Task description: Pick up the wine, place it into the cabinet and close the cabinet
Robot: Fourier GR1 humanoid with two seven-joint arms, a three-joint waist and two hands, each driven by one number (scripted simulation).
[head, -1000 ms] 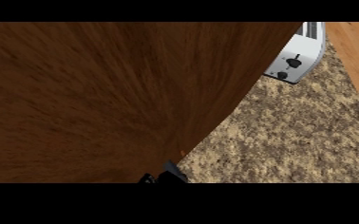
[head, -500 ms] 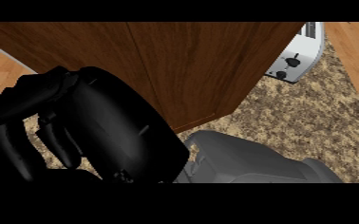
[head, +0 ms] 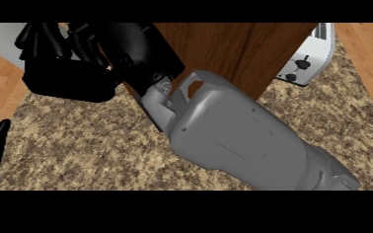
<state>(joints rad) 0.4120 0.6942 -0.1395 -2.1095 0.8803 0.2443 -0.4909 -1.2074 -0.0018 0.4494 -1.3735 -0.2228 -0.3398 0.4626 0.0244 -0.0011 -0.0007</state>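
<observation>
The fingers (head: 45, 40) of the right hand (head: 69, 79) are curling together, and nothing is showing inside them. Its grey arm (head: 241, 138) is stretching away down and right of them, over the speckled counter (head: 87, 148). Just right of the fingers, the brown cabinet door (head: 241, 54) is standing. Farther right, a toaster (head: 310, 59) is sitting. The wine is hiding somewhere; I cannot tell where. Far below the fingers, a bit of the left hand (head: 3, 138) is showing, too little to tell its state.

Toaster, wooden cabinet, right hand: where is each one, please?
toaster (head: 315, 47), head view, its silver side above the knobs.
wooden cabinet (head: 241, 49), head view, its brown panel.
right hand (head: 69, 79), head view, its black middle.
</observation>
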